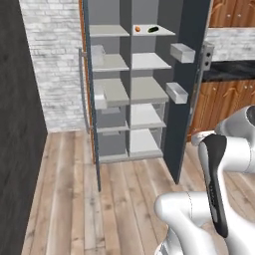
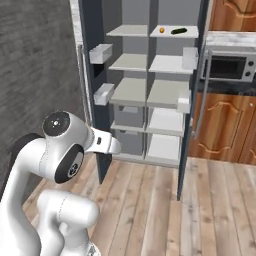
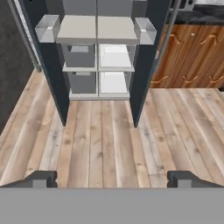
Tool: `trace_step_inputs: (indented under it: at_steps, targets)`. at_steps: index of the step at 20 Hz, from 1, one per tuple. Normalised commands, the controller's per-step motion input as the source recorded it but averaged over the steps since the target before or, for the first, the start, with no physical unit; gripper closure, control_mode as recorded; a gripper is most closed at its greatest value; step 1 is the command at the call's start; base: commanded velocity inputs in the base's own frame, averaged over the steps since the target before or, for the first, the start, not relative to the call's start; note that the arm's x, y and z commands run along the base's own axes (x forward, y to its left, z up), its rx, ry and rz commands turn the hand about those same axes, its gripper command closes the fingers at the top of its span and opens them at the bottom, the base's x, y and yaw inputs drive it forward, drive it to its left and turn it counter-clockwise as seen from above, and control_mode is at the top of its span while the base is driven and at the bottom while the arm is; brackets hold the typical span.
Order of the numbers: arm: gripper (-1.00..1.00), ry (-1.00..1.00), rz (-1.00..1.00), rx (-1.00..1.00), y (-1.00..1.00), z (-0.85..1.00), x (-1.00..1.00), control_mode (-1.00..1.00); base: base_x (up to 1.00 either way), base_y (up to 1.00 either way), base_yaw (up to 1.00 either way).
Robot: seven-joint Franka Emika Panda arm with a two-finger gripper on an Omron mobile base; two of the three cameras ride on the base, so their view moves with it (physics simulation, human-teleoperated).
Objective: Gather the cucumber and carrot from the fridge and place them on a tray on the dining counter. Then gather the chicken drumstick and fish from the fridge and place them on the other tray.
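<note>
The cucumber (image 1: 153, 29) lay on the top right shelf of the open fridge (image 1: 130, 89), with the carrot (image 1: 137, 29) just beside it, nearer the fridge's centre divider. Both fridge doors stood swung wide, their door bins (image 1: 182, 53) facing inward. The gripper (image 3: 112, 179) hung well back from the fridge over the wooden floor (image 3: 109, 135), its fingers spread wide apart and holding nothing.

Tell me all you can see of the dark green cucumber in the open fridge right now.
The dark green cucumber is a small, elongated, dull-skinned shape lying flat on the top right pale grey shelf of the open fridge. It rests beside a small orange carrot to its left, apart from it. Nothing grips it.
</note>
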Motion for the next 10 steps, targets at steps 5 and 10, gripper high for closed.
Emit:
trace_step_inputs:
  at_steps: [5, 10]
  targets:
    - [-1.0, 0.0, 0.0, 0.0, 0.0, 0.0, 0.0, 1.0, 0.92, -0.08, 0.0]
    - [-1.0, 0.0, 0.0, 0.0, 0.0, 0.0, 0.0, 1.0, 0.95, -0.06, 0.0]
